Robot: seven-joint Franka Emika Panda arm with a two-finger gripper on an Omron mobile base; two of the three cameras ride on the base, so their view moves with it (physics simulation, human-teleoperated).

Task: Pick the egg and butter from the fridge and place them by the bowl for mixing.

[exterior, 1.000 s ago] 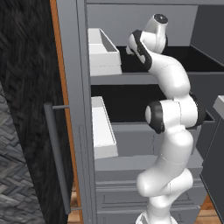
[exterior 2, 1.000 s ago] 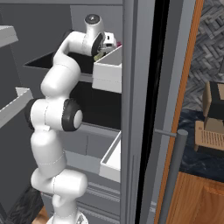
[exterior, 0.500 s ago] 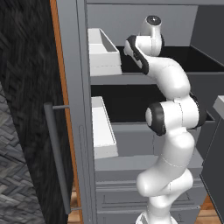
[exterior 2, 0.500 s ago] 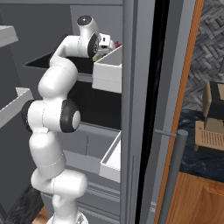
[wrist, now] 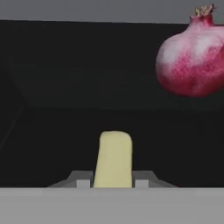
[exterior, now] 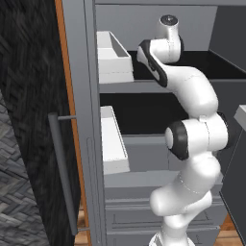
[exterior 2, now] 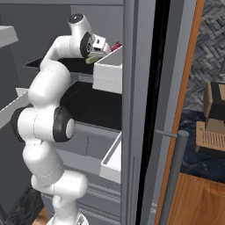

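The pale yellow rectangular butter stick [wrist: 114, 158] is held above the black upper shelf [wrist: 65, 131] of the tall grey fridge [exterior: 89, 110], and I see my two-finger gripper [wrist: 113, 180] clenched on its near end. With most of the stick projecting beyond the jaws, I judge it could pivot or slip during withdrawal. The dark red round fruit [wrist: 192, 57] beyond and the white door bin [exterior 2: 110, 70] beside the wrist risk a knock.

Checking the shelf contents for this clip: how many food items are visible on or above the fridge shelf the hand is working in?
2. The butter sits between the gripper fingertips; a red round fruit lies beyond it, to the upper right in the hand view. Others may be hidden.
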